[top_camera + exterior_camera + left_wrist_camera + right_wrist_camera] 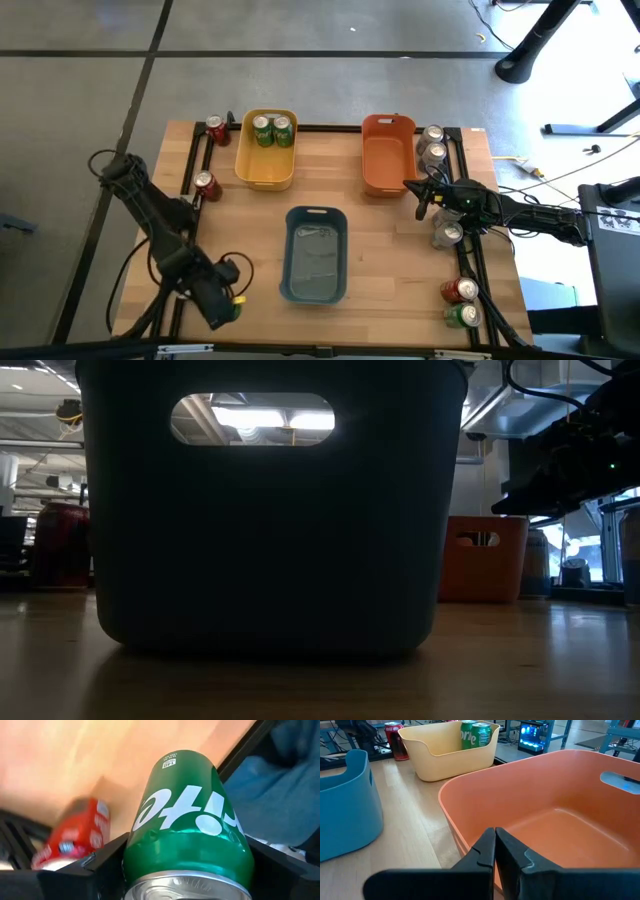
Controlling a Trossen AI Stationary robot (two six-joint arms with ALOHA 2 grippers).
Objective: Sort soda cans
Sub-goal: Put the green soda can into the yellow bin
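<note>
Green can (187, 825) fills the left wrist view, clamped between the left jaws (222, 305), which stand wide around it near the bench's (390, 250) front-left corner. Beyond them: red can (75, 840), then yellow bin (266, 150) with two green cans (272, 130). Carry it level and release low inside the bin. Right jaws (495, 851) pinched shut, empty, over orange bin (560, 820).

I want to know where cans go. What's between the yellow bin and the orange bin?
Nothing: in the high view, only bare table lies between the yellow bin and the orange bin. The blue bin sits nearer the front.
</note>
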